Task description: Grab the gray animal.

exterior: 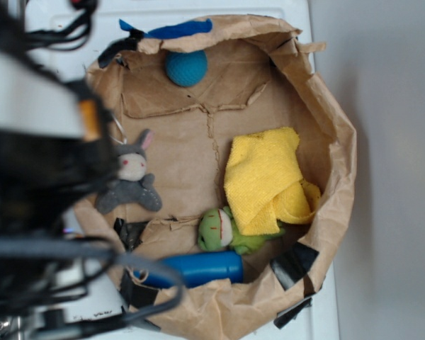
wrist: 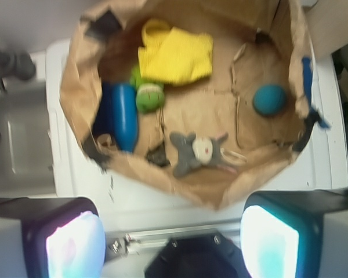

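Gray animal (exterior: 131,180) blurred in the wrist view, partly behind the arm in the exterior view; tool (wrist: 174,243) wide apart, empty.

White desk (exterior: 297,14) surface under everything, edges visible top and right. Plain gray wall (exterior: 397,142) beyond desk's right edge. Soft, even light; wrist view blurred, gray metal fixture (wrist: 11,63) past desk's left edge.

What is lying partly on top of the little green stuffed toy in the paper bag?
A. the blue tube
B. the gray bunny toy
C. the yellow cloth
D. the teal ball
C. The yellow cloth drapes over one side of the green toy; the gray bunny, the teal ball and the blue tube do not cover it.
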Controlling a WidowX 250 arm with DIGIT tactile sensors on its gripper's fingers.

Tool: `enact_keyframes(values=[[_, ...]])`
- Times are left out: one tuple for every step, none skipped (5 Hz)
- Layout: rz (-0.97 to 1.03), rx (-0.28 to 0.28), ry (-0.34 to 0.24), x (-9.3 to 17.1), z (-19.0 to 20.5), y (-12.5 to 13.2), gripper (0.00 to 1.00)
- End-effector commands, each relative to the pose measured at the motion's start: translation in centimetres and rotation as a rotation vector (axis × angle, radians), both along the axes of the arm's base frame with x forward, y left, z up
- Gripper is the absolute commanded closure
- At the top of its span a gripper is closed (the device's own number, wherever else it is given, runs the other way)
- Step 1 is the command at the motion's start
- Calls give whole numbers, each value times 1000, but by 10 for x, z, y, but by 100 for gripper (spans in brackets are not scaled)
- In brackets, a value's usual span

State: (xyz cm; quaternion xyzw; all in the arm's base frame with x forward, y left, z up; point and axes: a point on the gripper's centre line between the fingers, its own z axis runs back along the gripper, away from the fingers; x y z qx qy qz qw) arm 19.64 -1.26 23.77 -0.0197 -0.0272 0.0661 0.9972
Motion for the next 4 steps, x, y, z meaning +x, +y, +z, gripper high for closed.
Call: enact_keyframes(values=[[362, 37, -49, 18, -1, 3, 0], [576, 15, -18, 5, 0, 1, 0], [827, -30, 15, -14, 1, 5, 0], [1047, -55, 89, -21, 1, 11, 0]])
